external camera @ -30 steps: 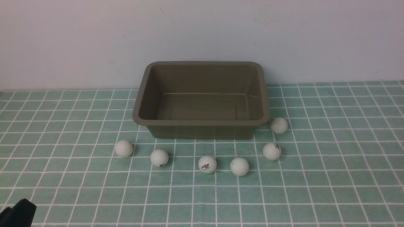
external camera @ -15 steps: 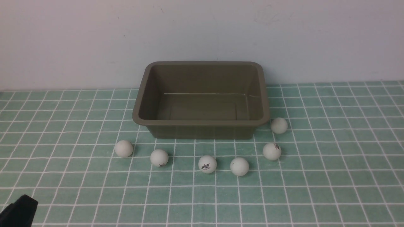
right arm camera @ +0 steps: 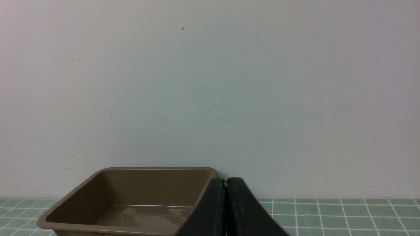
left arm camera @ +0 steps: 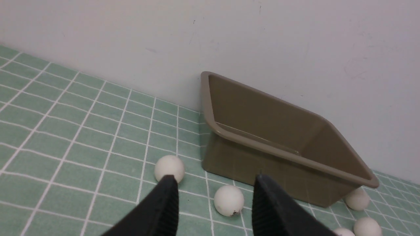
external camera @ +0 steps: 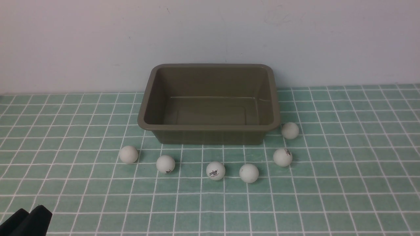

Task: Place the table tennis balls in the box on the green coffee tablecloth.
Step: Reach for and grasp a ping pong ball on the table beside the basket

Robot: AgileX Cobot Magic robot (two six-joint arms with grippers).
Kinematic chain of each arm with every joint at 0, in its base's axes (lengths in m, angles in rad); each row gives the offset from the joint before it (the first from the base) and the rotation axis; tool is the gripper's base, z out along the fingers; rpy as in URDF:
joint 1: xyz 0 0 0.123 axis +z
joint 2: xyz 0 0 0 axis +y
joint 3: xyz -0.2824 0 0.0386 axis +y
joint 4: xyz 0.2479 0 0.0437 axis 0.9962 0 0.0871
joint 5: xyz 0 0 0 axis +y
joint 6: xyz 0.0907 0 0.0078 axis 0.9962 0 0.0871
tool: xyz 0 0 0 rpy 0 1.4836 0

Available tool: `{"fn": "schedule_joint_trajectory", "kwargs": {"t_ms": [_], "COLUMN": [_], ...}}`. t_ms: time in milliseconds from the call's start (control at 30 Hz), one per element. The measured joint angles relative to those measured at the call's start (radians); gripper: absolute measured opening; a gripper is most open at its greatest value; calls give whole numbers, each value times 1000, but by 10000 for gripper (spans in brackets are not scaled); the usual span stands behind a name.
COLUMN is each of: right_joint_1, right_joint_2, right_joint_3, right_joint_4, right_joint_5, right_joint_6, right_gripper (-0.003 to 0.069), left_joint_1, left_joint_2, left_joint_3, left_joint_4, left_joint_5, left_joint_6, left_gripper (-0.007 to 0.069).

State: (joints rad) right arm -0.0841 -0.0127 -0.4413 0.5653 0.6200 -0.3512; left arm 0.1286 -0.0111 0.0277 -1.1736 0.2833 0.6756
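Left fingers [left arm camera: 164, 203] apart; six balls [external camera: 128, 154] visible, one box [external camera: 210, 136].

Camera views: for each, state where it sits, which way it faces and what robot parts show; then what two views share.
Front: between the arms, facing the wall over cloth, box and six balls; left gripper at the corner.
Left wrist: on the left arm, angled down at box and balls; that gripper open.
Right wrist: on the right arm, level toward the wall; right gripper shut.
Shared: both wrist views show the box.
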Motion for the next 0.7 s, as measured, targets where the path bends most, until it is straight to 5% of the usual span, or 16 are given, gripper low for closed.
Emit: {"fn": "schedule_joint_trajectory", "kwargs": {"t_ms": [433,700], "right_joint_1": [0,0], "right_joint_2": [0,0], "right_joint_3": [0,0], "right_joint_4": [90,63], "right_joint_5": [27,120], "right_joint_6": [-5,-11], "right_gripper": [42,156], "left_joint_1": [0,0], "left_joint_2": [0,127], "left_joint_3": [-11,-162], "left_joint_4": [-395,-302], "left_joint_5": [220,297], "left_joint_6": [542,472], "left_gripper": [288,288]}}
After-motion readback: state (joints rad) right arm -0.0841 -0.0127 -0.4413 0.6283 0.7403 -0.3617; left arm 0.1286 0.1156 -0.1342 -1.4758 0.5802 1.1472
